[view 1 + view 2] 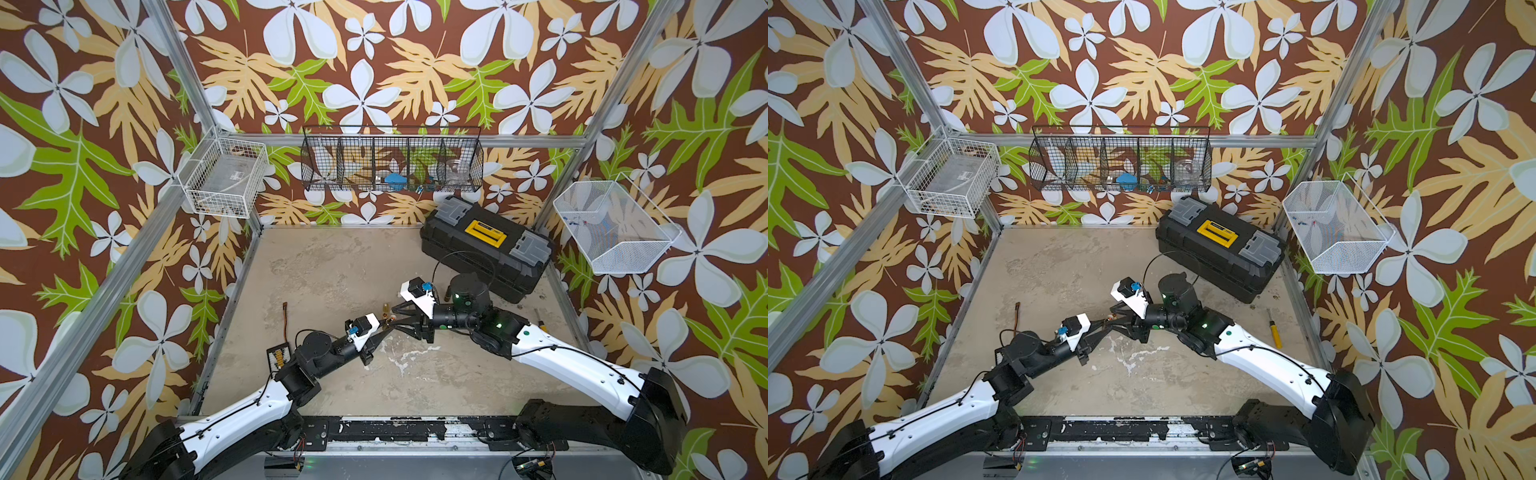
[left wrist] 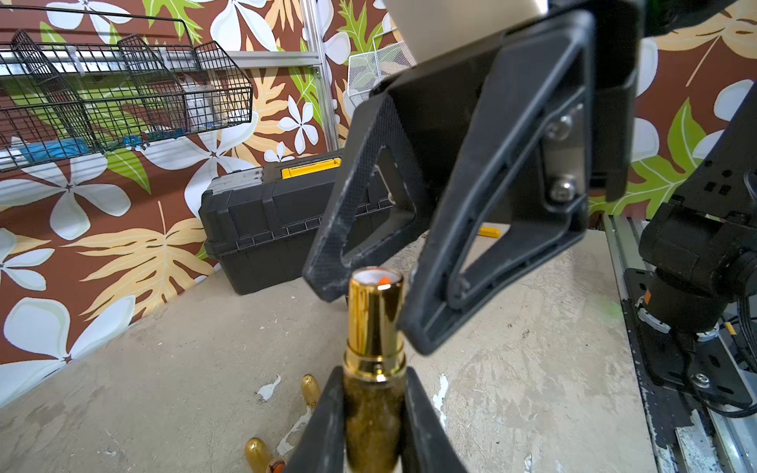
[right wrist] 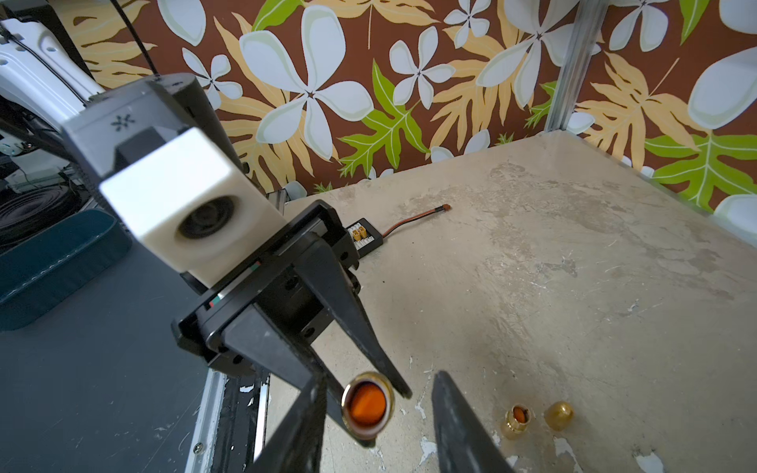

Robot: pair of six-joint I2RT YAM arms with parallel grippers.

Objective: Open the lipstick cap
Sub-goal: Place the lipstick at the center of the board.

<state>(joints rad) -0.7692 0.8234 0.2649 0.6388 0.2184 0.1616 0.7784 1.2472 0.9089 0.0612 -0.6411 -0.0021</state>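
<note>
Lipstick (image 2: 375,323) is up off the tabletop (image 1: 332,266), just below the middle of both top views, right where my two arms meet. My left gripper (image 2: 373,379) is clamped tight on its glittery gold base. The cap is off, so the shiny inner tube is bare and the orange tip shows. My right gripper (image 3: 381,377) has its jaws apart either side of that tip, gripping nothing. On the tabletop a loose gold cap (image 3: 559,414) lies beside a short gold piece (image 3: 517,422) with an orange centre.
</note>
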